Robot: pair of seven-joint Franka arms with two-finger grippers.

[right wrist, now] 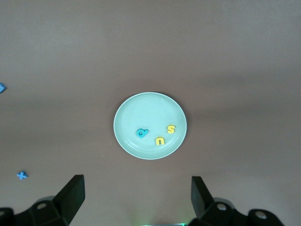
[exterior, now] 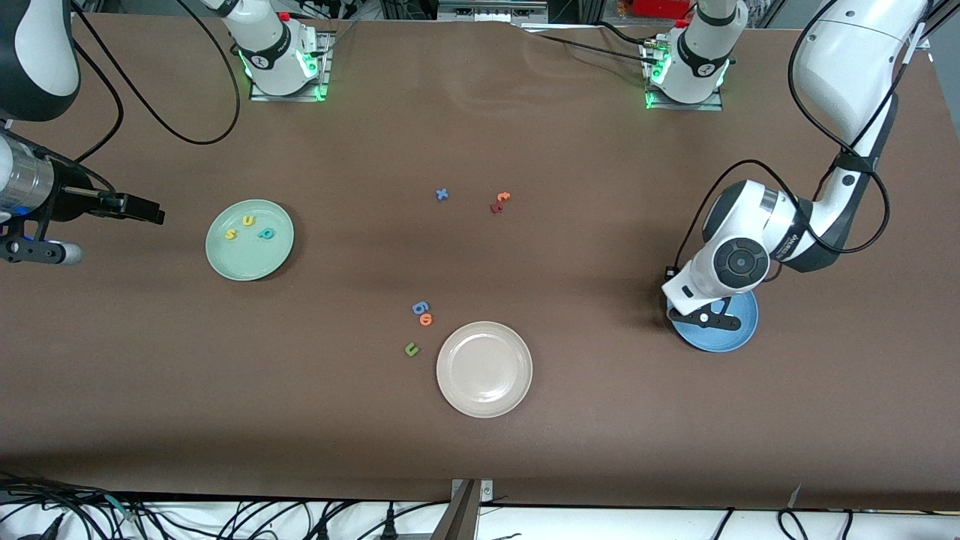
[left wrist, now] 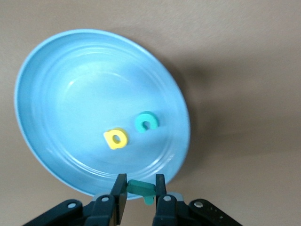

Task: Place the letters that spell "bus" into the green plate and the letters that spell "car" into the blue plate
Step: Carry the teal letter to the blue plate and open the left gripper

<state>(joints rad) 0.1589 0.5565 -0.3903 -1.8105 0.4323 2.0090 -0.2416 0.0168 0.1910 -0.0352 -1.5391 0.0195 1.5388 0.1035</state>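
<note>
The blue plate lies toward the left arm's end of the table. In the left wrist view a yellow "a" and a teal "c" rest inside the blue plate. My left gripper hangs just above its rim, shut on the teal "r". The green plate sits toward the right arm's end and holds a yellow "s", a yellow "u" and a teal "b". My right gripper waits open and empty, off to the side of that plate.
A beige plate lies nearest the front camera, mid-table. Beside it are a blue "g"-like letter, an orange "o" and an olive "u". Farther off lie a blue "x", an orange "t" and a dark-red letter.
</note>
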